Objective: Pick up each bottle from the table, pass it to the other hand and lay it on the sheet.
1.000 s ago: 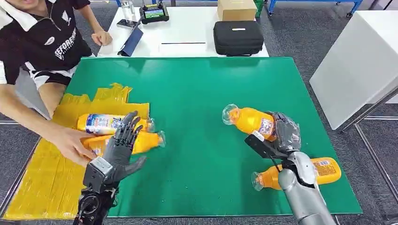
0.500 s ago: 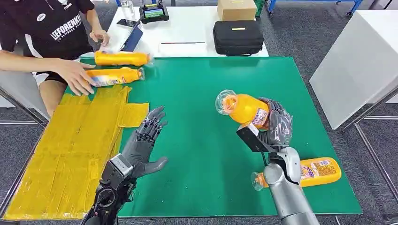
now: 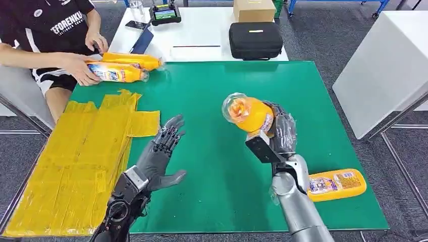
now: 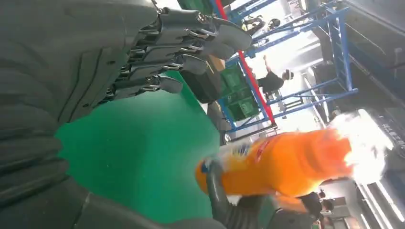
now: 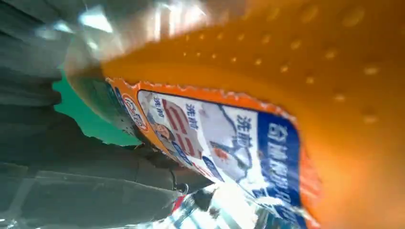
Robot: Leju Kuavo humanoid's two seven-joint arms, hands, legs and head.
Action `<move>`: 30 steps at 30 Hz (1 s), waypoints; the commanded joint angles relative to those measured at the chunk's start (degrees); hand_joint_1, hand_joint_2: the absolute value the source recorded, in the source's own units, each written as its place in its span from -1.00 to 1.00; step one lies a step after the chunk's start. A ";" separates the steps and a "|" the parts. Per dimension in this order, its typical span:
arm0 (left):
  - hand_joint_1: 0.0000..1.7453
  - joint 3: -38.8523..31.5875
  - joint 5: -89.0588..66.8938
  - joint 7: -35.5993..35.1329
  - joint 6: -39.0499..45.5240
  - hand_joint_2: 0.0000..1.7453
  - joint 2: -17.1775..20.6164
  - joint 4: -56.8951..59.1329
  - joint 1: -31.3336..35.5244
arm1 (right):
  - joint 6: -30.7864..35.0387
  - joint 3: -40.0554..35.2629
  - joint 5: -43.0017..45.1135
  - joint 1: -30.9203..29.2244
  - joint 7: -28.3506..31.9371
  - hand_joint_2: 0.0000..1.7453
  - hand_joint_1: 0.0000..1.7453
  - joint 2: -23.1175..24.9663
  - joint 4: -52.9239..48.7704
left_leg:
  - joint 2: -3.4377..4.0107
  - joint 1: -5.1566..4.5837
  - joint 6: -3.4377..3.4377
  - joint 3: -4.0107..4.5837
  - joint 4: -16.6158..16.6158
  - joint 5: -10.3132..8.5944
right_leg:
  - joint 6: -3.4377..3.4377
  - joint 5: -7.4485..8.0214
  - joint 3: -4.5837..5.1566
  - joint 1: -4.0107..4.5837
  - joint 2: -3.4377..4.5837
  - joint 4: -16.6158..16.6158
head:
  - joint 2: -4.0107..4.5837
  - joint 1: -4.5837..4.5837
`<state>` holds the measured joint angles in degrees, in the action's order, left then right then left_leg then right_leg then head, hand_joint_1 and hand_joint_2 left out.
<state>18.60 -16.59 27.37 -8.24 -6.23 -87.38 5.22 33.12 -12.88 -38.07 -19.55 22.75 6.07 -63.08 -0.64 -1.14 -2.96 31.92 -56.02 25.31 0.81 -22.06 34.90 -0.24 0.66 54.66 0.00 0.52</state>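
my right hand is clamped around an orange bottle, lifted off the green mat and pointing toward my left side. my left hand hangs over the mat with fingers spread and palm turned to that bottle, holding nothing. just beside its fingertips lies the yellow sheet. another orange bottle lies behind my right wrist. a person's hand holds two bottles at the far corner beyond my left hand.
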 commanded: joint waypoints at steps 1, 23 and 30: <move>-1.00 3.67 -0.37 -1.36 2.09 1.00 1.17 0.44 2.26 | -7.83 -11.13 6.62 -5.06 0.28 1.00 1.00 5.51 5.32 | 0.30 0.08 0.25 -0.24 -0.04 0.18 | -0.03 -0.10 -0.17 0.07 0.20 0.03 | 0.00 -0.02; -1.00 2.21 -0.19 -3.34 5.72 1.00 1.35 -0.92 1.99 | -20.76 -18.64 16.13 -1.42 -1.03 1.00 1.00 4.69 0.48 | 0.00 0.05 0.17 -0.12 0.03 0.06 | -0.02 -0.08 -0.12 0.05 -0.04 -0.03 | 0.00 -0.02; -1.00 2.91 -1.73 -4.14 7.49 1.00 0.91 0.58 2.15 | -20.39 -19.42 16.04 -0.22 -1.29 1.00 1.00 4.33 -0.13 | 0.00 0.07 0.20 -0.19 0.03 0.09 | -0.01 -0.11 -0.19 0.06 -0.07 -0.04 | 0.00 -0.02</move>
<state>20.70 -16.98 23.98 -1.92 -6.14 -89.92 5.95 12.66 -30.10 -22.27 -19.41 21.94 11.98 -63.17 -0.63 -1.12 -2.94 31.95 -56.02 25.31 0.80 -22.07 34.96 -0.22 0.69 54.66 0.00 0.50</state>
